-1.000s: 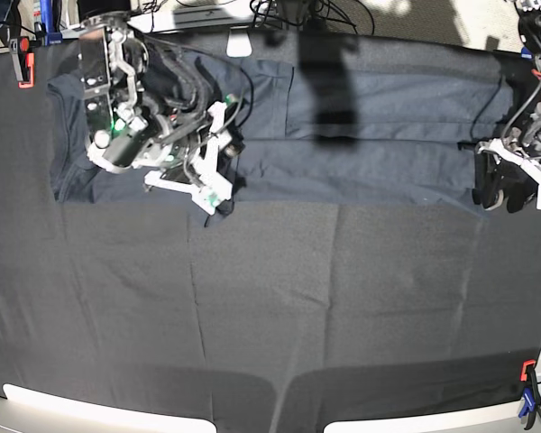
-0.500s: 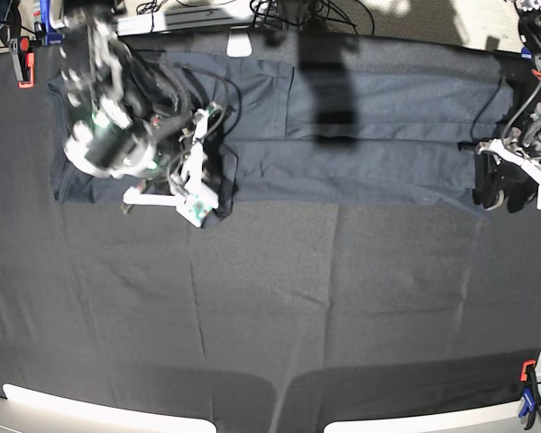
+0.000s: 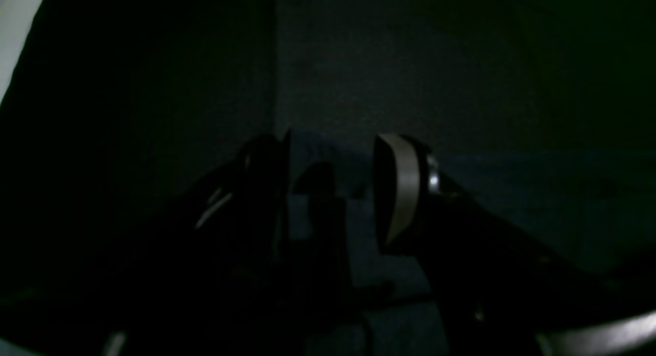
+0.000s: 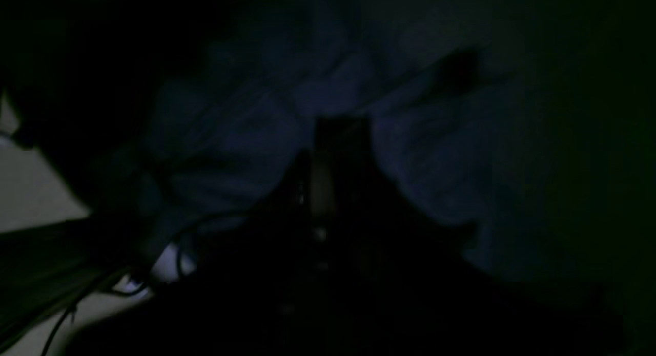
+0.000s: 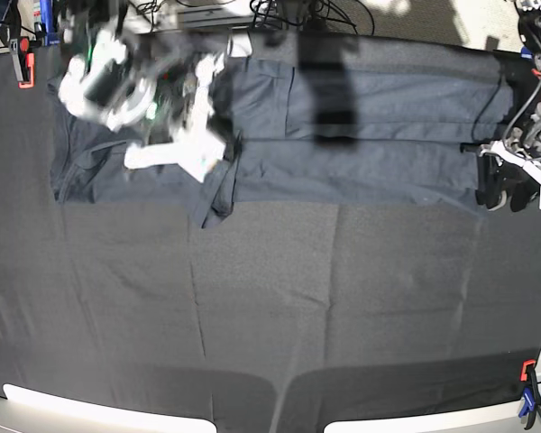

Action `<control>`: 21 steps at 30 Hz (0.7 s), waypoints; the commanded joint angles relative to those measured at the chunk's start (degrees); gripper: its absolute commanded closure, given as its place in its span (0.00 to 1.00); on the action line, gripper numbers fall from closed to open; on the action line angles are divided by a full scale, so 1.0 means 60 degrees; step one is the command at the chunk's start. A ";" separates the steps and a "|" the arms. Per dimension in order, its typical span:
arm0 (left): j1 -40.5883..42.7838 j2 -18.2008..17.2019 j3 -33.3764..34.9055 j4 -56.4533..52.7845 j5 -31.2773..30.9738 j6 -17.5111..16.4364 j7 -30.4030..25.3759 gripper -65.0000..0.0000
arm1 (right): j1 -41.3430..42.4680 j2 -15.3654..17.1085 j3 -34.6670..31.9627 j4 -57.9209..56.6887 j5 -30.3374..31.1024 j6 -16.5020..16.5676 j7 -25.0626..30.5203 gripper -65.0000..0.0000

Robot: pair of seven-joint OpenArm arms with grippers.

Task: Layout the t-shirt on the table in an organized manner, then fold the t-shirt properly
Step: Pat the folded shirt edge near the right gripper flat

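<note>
Dark navy-grey cotton t-shirt (image 5: 370, 126) lay across the black-clothed counter (image 5: 279, 316); left claw (image 5: 505, 189) gaped empty, right claw (image 5: 198, 158) too blurry to tell.

No legible text, labels or numbers in any view

Base view evenly lit from above; bright patch on floor at top edge. Dark shadow band fell across t-shirt (image 5: 379, 117). Right gripper (image 5: 198, 135) smeared by motion blur. Table (image 5: 343, 307) edges bowed by wide-angle distortion. Both wrist views severely underexposed, grainy; right wrist view also soft. Faint glint on left gripper (image 3: 330, 187) finger.
</note>
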State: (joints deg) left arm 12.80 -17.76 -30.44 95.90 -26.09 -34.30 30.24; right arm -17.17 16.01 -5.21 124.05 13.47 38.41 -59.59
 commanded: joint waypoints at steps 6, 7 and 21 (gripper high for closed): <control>-0.0066 -0.0138 -0.0055 0.0178 -0.0157 0.0004 -0.0189 0.57 | 0.0597 0.0557 0.0000 -0.0954 -0.0011 0.0029 0.0113 0.55; -0.0066 -0.0138 -0.0055 0.0178 -0.0157 0.0004 -0.0189 0.57 | 0.0721 0.0710 0.0000 -0.1053 -0.0011 0.0029 0.0091 0.55; -0.0069 -0.0138 -0.0055 0.0178 -0.0157 0.0007 -0.0186 0.57 | 0.1308 0.1410 -0.0011 -0.2200 0.0321 0.0025 0.0062 0.55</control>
State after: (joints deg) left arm 12.82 -17.78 -30.44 95.90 -26.09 -34.30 30.46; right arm -10.24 23.81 -5.54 109.97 15.00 38.50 -59.68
